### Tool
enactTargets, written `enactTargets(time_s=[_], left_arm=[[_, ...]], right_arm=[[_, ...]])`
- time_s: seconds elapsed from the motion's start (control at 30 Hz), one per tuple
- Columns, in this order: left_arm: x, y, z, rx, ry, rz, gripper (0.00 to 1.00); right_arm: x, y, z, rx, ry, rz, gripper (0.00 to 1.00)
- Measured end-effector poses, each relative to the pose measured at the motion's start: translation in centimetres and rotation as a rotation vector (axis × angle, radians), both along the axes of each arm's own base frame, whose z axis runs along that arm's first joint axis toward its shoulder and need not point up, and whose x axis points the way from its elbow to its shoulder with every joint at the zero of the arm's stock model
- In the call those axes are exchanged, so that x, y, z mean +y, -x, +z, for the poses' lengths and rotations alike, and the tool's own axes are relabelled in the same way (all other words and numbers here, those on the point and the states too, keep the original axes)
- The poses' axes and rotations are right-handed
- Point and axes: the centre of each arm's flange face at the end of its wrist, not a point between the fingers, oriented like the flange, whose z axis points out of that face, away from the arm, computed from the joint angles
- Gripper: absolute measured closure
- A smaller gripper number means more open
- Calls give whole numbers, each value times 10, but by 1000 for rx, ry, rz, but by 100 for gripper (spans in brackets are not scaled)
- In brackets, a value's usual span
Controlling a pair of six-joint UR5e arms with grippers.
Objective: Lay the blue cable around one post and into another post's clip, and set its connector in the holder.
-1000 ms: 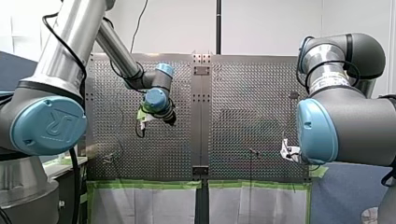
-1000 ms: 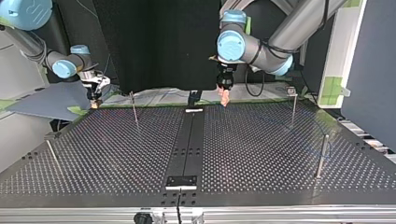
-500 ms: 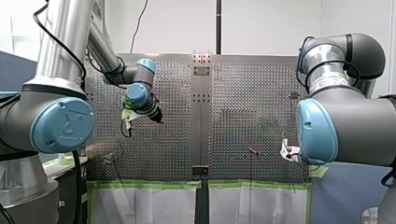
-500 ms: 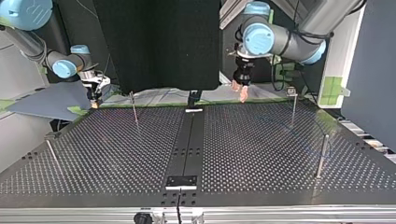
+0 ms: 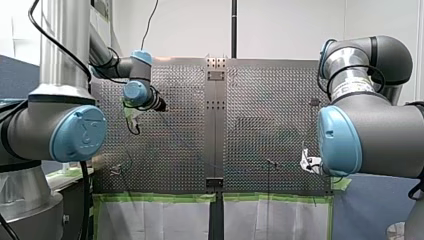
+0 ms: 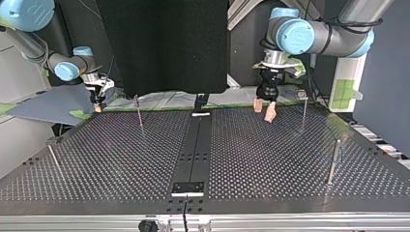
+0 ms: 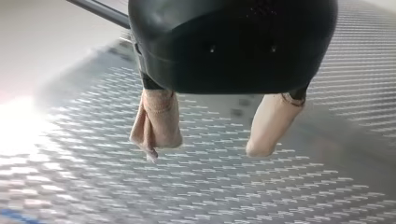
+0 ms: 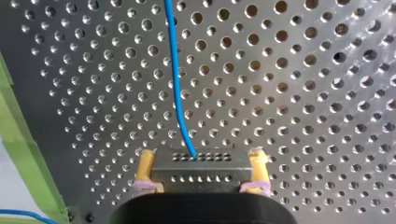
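Yellow-padded right claw (image 8: 201, 157) clamps the connector (image 8: 201, 171) of the blue cable (image 8: 176, 84); left claw (image 7: 208, 145) gapes wide, touching nothing.

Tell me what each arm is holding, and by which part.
Right arm's jaws clamp the grey rectangular connector of the thin blue cable by its two short ends. Left arm's jaws stand open, holding nothing.

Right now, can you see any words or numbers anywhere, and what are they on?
No word or number can be read.
My left arm's blue cap: a raised mark, too blurred to read.
My right arm's blue cap: a pale mark, cut off and unreadable.
The connector in my right gripper: only rows of holes, no print.
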Motion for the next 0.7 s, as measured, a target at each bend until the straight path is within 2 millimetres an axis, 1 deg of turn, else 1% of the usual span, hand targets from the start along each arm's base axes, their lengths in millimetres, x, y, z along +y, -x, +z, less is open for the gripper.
enactTargets(time_s=[0.13,0.2,0.43,0.57,0.7], left_arm=[[18,-8,26,-84,49,41,1],[25,-10,34,-106,56,56,1],[57,-5,61,-144,35,126,1],[71,0,71,-154,19,165,1],[85,5,73,-168,21,199,1]], right_arm=[[0,0,0,1,-1,0,100],[0,0,0,1,-1,0,100],[1,-1,0,0,-3,2,100],[1,-2,-1,0,-3,2,100],[1,-2,-1,0,-1,2,100]])
